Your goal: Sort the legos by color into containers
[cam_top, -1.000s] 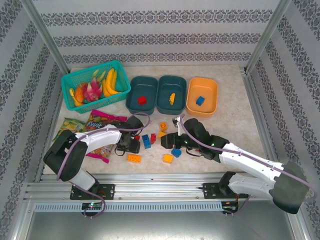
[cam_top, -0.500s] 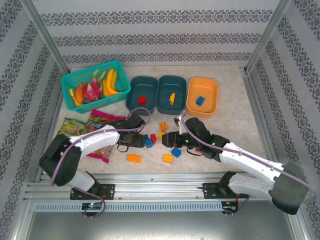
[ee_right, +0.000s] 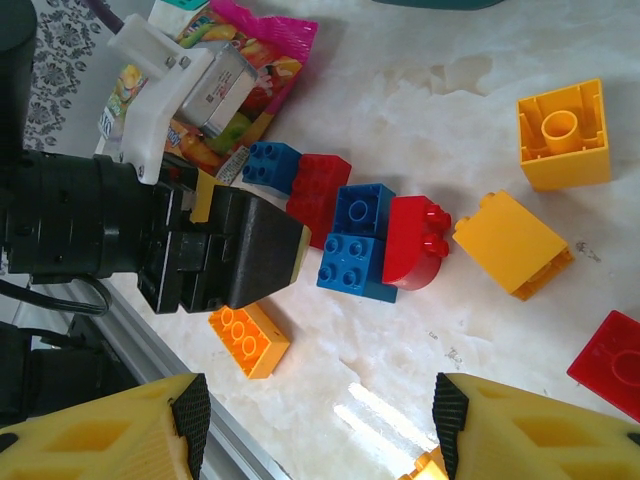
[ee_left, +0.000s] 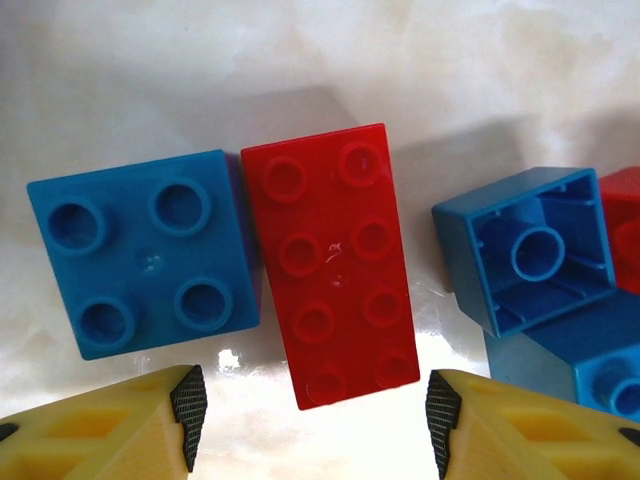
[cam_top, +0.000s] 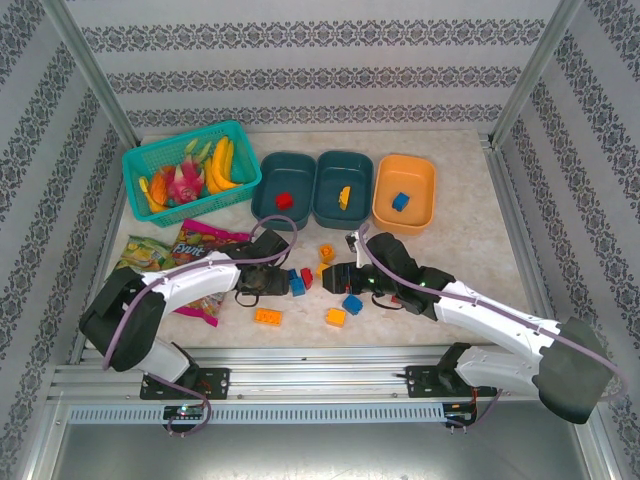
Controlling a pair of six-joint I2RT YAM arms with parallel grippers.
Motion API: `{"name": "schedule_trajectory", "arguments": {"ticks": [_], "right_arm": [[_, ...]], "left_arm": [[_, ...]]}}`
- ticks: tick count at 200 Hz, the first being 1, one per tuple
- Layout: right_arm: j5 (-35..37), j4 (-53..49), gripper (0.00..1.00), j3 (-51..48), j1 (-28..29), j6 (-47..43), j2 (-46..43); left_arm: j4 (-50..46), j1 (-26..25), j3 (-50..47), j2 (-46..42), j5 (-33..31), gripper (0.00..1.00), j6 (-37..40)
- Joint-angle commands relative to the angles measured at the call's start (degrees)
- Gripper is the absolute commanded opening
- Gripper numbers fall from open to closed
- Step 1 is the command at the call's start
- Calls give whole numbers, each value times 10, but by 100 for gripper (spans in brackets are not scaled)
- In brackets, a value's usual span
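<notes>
The legos lie mostly loose on the table (cam_top: pixel 470 250), and a long red brick (ee_left: pixel 335 265) lies in the middle of the group. A blue square brick (ee_left: pixel 145 250) touches one long side of it. Near its other long side, but apart from it, lies a blue upside-down brick (ee_left: pixel 525 250).

The left gripper (ee_left: pixel 313 410) stands at one short end of the long red brick with its jaws apart, one fingertip on each side of that end, and it is not closed on the brick. The right gripper (ee_right: pixel 320 420) hangs near the long red brick, across from the left gripper, with its jaws also apart and nothing between them.

An orange flat brick (ee_right: pixel 248 340) and a yellow brick (ee_right: pixel 510 245) lie near the long red brick.

Behind the long red brick, well apart from it, the containers stand in a row: a teal tub (cam_top: pixel 295 172) holding a small red brick (cam_top: pixel 284 200), a second teal tub (cam_top: pixel 345 168) holding a small yellow brick (cam_top: pixel 344 197), and an orange tub (cam_top: pixel 405 172) holding a small blue brick (cam_top: pixel 401 201).

The snack bags (cam_top: pixel 200 240) lie near the long red brick, on the left arm's side.
</notes>
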Motion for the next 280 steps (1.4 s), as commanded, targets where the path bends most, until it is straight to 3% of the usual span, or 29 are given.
{"name": "schedule_trajectory", "arguments": {"ticks": [1,60,114,165,212,250,280], "right_arm": [[-6,1,63,12,-5,8,-3],[-8,-6,63,10,-8,8,-9],[-10,-10,63,7,-11,11,-14],[-8,-13,63,7,-14,10,-16],[15,-20,62,26,-15,10,-26],[42,-33,62,62,-16,8,-32],[78,-40,62,98,-24,15,-28]], "left_arm": [[19,-6,4,20,-11,61,-50],[14,-6,37,74,-33,54,-59],[14,-6,46,86,-40,39,-55],[-14,-8,48,40,-37,38,-49],[-72,-12,52,-48,5,37,-58],[-154,-9,125,-92,21,37,-62],[-185,36,225,-48,51,37,-35]]}}
